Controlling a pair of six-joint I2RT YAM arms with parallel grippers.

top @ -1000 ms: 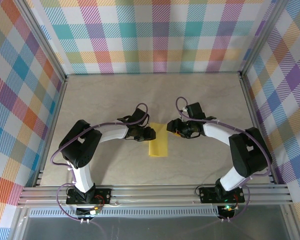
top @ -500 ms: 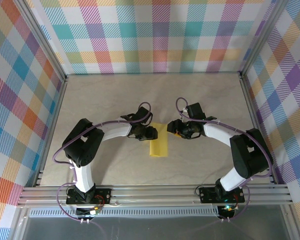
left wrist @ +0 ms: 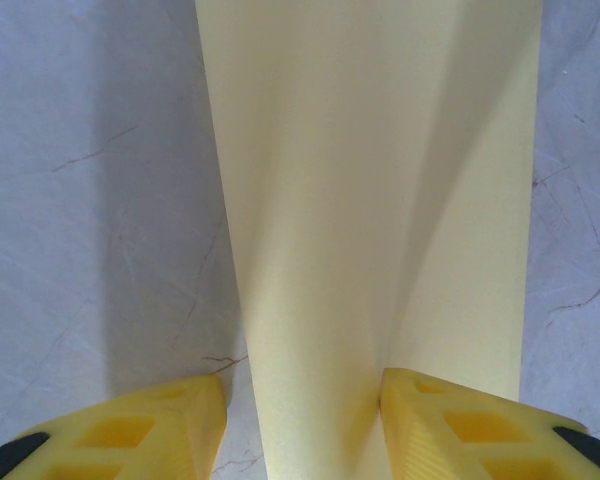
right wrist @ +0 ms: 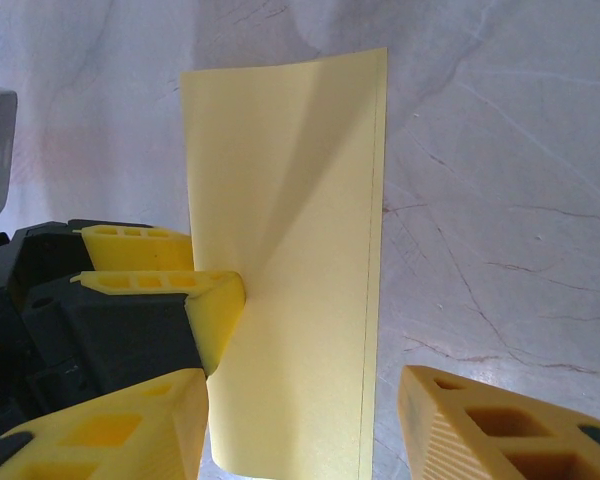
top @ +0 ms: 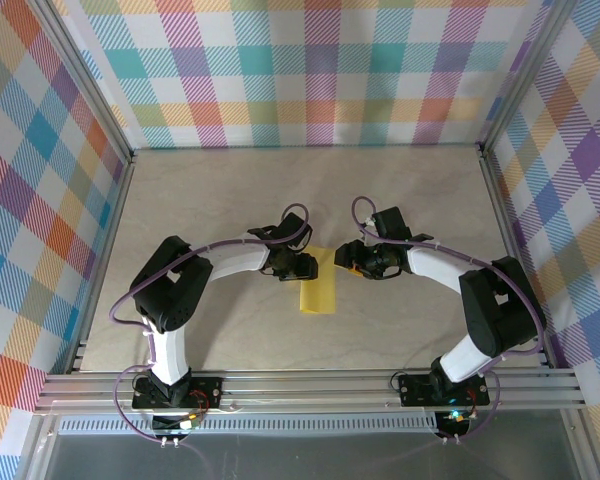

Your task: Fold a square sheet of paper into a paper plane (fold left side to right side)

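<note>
**Top ext.:** Catches the square sheet of paper (top: 317,287) as a narrow upright strip, flat on the worktop (top: 230,200), midway betw. the two arms. Puts left hand (top: 302,266) at the strip's upper-left edge and right hand (top: 348,262) just beside its upper-right corner, both low over the surface.

**L wrist:** Looks straight along the sheet. Has one yellow finger (left wrist: 140,430) standing clear of the left edge, w/ bare worktop in the gap, and the other (left wrist: 480,425) on or against the paper's right part; cannot tell which. Reads as partly open, straddling the sheet, nothing pinched. Hints, by shading, at a soft bulge down the middle, so prob. not pressed fully flat.

**R wrist:** Finds right hand's fingers (right wrist: 500,425) spread wide either side of the sheet's end, nothing gripped. Picks out a left-hand fingertip (right wrist: 220,305) touching the paper's left edge. Reveals twin edges running close together down the right side, i.e. two layers.

**Progress, by judgement:** Left-to-right half fold apparently made, crease prob. wanting a firmer press. Nose corners and wing folds not yet done.
</note>
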